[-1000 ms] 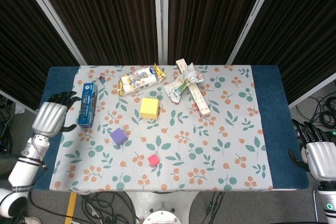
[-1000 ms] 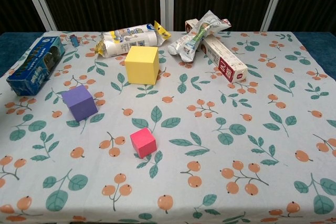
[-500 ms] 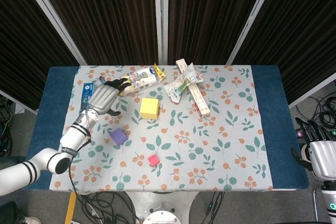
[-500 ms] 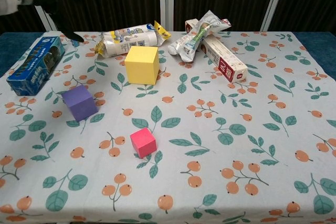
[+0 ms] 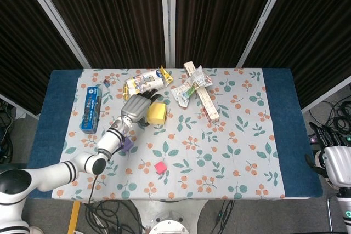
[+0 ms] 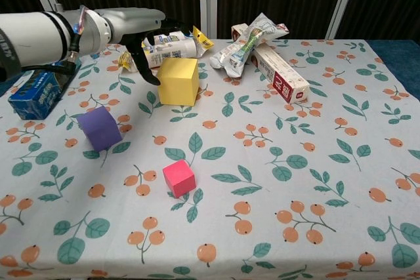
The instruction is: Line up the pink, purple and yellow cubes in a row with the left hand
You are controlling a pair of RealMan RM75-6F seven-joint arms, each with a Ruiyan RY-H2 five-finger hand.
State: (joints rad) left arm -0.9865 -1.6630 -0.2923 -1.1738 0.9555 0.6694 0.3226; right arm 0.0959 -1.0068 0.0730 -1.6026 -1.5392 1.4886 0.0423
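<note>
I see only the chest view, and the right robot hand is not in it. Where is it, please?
Observer: The right robot hand is past the right edge of the table, holding nothing.
Operator: Does the left arm lie on the blue box? In my view it covers a part of it.
Observer: No. In the head view the blue box lies apart from the arm, fully visible, near the left border of the cloth.
Operator: And the left robot hand, seen from above?
Observer: The left robot hand is at the left side of the yellow cube, with its fingers spread. The forearm hides part of the purple cube.
</note>
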